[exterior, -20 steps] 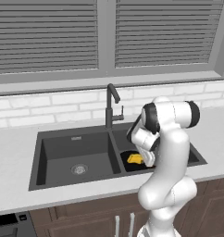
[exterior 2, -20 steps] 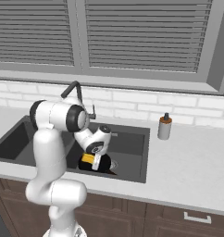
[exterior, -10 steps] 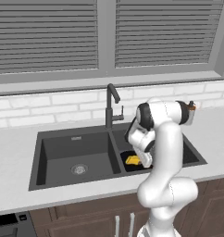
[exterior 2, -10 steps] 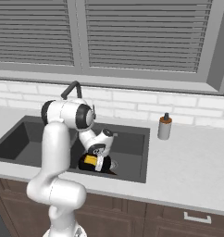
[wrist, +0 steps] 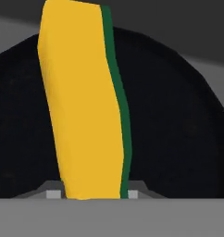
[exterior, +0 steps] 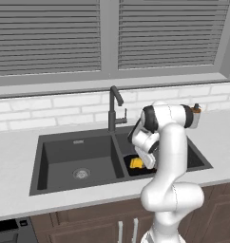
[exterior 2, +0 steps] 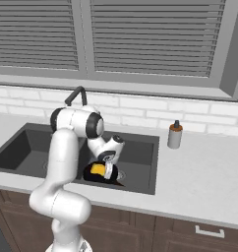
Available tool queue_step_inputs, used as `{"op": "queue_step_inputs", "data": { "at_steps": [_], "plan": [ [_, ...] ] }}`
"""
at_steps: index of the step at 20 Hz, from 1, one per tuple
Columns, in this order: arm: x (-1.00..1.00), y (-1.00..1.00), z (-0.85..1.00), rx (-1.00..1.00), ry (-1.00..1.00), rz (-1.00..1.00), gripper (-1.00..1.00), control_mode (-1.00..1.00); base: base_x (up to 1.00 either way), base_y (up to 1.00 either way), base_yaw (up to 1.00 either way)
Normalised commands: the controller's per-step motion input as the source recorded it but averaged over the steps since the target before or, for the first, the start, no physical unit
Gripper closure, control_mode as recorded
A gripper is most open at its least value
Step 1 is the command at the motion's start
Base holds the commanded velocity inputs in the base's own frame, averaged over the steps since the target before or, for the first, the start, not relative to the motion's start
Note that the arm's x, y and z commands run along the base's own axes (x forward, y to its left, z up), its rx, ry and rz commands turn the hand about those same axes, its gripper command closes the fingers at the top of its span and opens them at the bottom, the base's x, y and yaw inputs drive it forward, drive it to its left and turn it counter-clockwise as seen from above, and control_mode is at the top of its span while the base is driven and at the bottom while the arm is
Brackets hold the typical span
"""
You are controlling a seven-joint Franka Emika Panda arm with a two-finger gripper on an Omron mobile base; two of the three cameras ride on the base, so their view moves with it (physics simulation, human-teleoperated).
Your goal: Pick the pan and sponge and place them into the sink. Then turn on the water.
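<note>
My gripper (exterior: 141,160) is down in the right basin of the dark grey sink (exterior: 79,151), shut on the yellow sponge with a green layer (exterior: 136,163). In the hand view the sponge (wrist: 81,106) stands on edge between the fingertips, its green side to the right. Right behind and under it lies the round black pan (wrist: 178,120), on the floor of the right basin (exterior 2: 135,172). From the right base view the sponge (exterior 2: 97,169) sits just over the pan (exterior 2: 89,175), with the gripper (exterior 2: 108,170) beside it. Whether sponge and pan touch I cannot tell.
The tall dark gooseneck faucet (exterior: 113,107) rises behind the divider between the basins, close to my arm. A white soap bottle with a brown pump (exterior 2: 175,135) stands on the counter to the right of the sink. The left basin holds a silver drain (exterior: 81,173).
The arm's elbow has swung left, uncovering the soap bottle in the left base view. The gripper and sponge have stayed almost in place over the pan.
</note>
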Motion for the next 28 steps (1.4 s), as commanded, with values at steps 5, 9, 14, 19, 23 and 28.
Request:
{"op": "queue_step_inputs", "data": {
  "at_steps": [5,9,14,19,23,28],
  "plan": [
    [0.0,-0.01,-0.04,0.0,-0.06,0.01,-1.0,-1.0,0.0,0.0,0.0],
    [-0.04,-0.04,0.0,0.01,-0.11,0.0,-1.0,-1.0,0.0,0.0,0.0],
    [-0.2,-0.15,0.19,0.05,-0.15,0.0,-1.0,-1.0,0.0,0.0,0.0],
    [-0.47,-0.35,0.56,0.1,-0.17,0.0,-1.0,-1.0,0.0,0.0,0.0],
    [-0.64,-0.15,0.61,0.13,-0.12,0.0,-1.0,-1.0,0.0,0.0,0.0],
    [-0.38,0.0,0.69,0.14,-0.09,0.0,-1.0,-1.0,0.0,0.0,0.0]
  ]
}}
